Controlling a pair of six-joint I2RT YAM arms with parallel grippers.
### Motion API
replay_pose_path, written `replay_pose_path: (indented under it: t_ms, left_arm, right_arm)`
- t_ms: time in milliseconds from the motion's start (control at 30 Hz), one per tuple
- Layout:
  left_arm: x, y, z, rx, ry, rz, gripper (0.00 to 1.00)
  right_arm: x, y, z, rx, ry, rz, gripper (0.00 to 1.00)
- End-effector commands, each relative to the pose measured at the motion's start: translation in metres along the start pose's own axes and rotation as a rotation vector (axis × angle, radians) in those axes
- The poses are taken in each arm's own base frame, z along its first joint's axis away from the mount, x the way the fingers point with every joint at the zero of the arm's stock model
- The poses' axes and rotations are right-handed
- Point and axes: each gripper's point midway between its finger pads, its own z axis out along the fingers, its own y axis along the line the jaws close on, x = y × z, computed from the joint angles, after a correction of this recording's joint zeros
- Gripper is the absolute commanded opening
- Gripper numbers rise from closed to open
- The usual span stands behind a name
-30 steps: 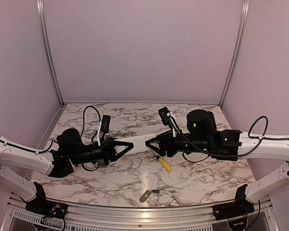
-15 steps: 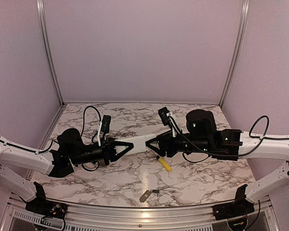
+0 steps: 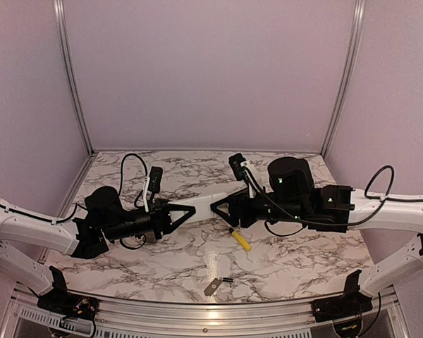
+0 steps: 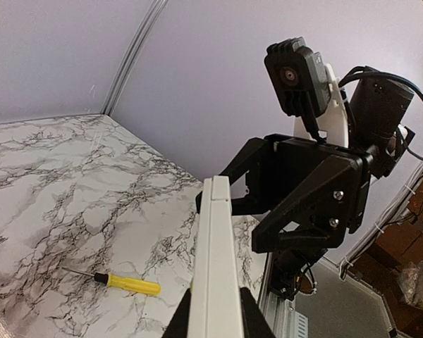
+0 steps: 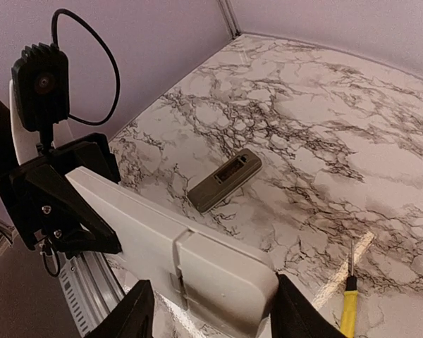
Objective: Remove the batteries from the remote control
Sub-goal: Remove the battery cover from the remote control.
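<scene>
my left jaws are closed on one end of the long white plastic remote control (image 3: 204, 199). they hold it off the grey-veined white marble table (image 3: 162, 264), its far end tilted up toward my right arm. my right jaws stand apart on either side of that far end. one black finger (image 5: 137, 313) shows a gap to the remote's edge, so they are not clamped. the remote's battery bay is hidden from me in every view. the flat grey cover plate (image 3: 212, 286) lies near the table's front edge. just beside it lies a tiny slim dark battery (image 3: 228, 280), too small to see well. the yellow-handled screwdriver (image 3: 240, 240) lies on the table between the remote and the plate.
</scene>
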Motion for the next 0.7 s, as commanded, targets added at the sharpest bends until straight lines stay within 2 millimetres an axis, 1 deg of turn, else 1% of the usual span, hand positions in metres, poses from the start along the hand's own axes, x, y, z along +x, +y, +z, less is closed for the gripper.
replay_pose_path:
  t_ms: [0,133,300,433,533,667]
  left_arm:
    - [-0.016,-0.008,0.002,0.010,-0.041,0.025,0.00]
    - [-0.016,-0.007,0.002,0.007,-0.041,0.026,0.00]
    - [-0.017,-0.007,0.000,0.001,-0.044,0.030,0.00]
    - [-0.017,-0.007,0.000,0.002,-0.044,0.030,0.00]
    - [-0.017,-0.008,0.001,0.003,-0.044,0.030,0.00]
    - [-0.018,-0.007,0.001,0.004,-0.045,0.030,0.00]
  right_arm:
    - [-0.005,-0.005,0.004,0.079,-0.003,0.004,0.54]
    - [-0.003,-0.011,0.008,0.108,0.004,0.003,0.55]
    - [0.003,-0.024,0.010,0.181,0.019,-0.004,0.52]
    - [0.006,-0.031,0.009,0.211,0.020,-0.006,0.50]
    - [0.006,-0.033,0.008,0.225,0.020,-0.007,0.48]
    - [0.006,-0.030,0.010,0.204,0.016,-0.007,0.44]
